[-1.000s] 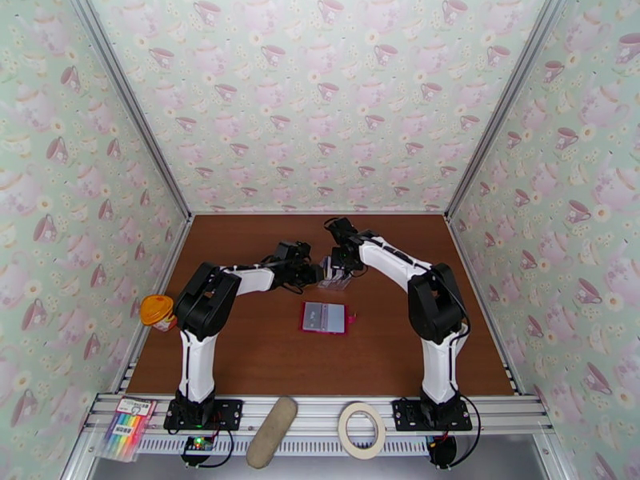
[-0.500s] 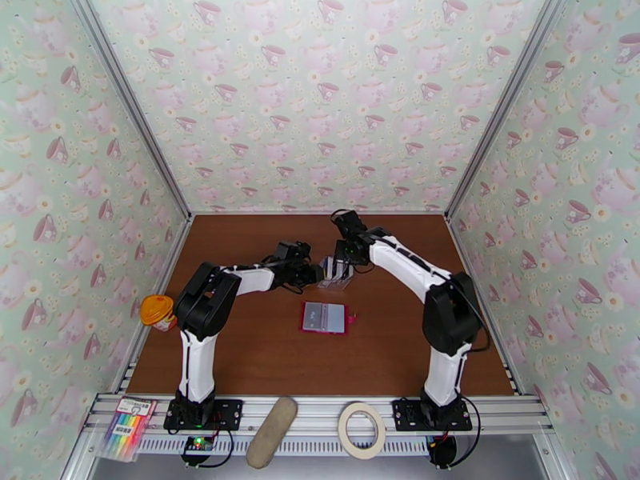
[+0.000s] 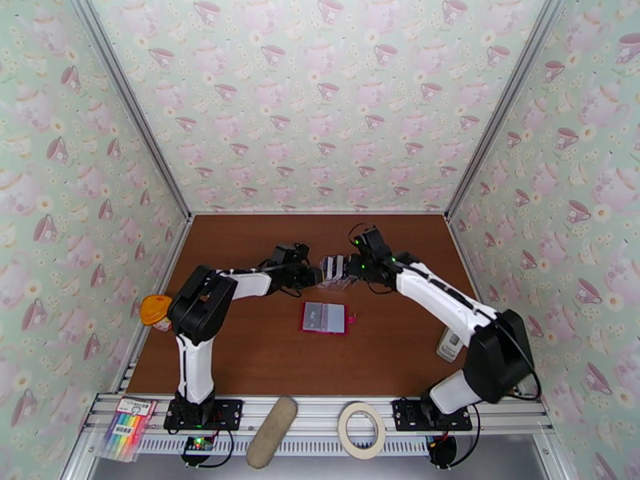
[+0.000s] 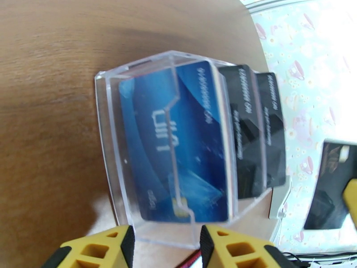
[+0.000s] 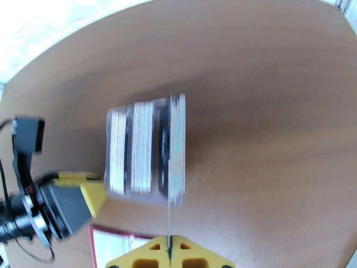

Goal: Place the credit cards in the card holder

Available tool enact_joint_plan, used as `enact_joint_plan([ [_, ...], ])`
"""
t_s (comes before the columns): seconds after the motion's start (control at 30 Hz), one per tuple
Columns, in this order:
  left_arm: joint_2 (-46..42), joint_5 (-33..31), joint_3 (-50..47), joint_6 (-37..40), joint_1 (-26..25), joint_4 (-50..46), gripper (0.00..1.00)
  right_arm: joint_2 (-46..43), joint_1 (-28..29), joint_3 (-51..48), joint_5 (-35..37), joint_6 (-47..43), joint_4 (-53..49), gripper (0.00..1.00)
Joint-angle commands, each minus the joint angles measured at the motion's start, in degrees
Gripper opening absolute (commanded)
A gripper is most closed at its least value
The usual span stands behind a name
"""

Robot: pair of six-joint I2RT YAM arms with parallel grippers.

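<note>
Nearest me on the brown tabletop (image 3: 240, 354), the red folding card holder (image 3: 324, 318) lies open. Beyond it, my left pincer (image 4: 165, 244) sits spread at the clear plastic card stand (image 4: 107, 130). My right arm (image 3: 436, 294) has swung outward; the right pincer (image 5: 169, 246) pinches a thin black credit card (image 4: 331, 184), apparently drawn free.

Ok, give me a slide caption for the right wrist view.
Right gripper pinching one thin dark credit card edge-on at the clear plastic stand of stacked cards.

The digits and lettering on the blue card (image 4: 178, 144) and black cards (image 4: 254, 130) are too blurred to read
</note>
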Motion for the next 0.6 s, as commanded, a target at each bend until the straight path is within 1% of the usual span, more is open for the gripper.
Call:
enact_joint_plan([
  [0.0,-2.76,-1.8,-0.75,1.38,0.37,0.94,0.45,-5.74,0.98,-6.72,-4.78,4.06,9.14,0.0],
  [0.1,-3.23,-2.32,-0.37,1.73,0.28,-0.44,0.45,-9.83,1.3,-14.17,-7.7,6.97,16.2,0.0],
  [0.2,-3.5,-3.32,0.41,2.73,0.02,-2.58,0.45,-12.1,1.57,-20.15,-10.72,9.85,23.06,0.0],
  [0.37,-5.14,-5.67,0.47,3.97,-0.27,-7.59,0.45,-12.48,2.76,-26.63,-15.63,13.14,33.33,0.0],
  [0.57,-9.95,-8.19,-2.93,6.25,-1.12,-13.19,0.45,-12.05,3.07,-33.12,-18.4,16.51,44.61,0.0],
])
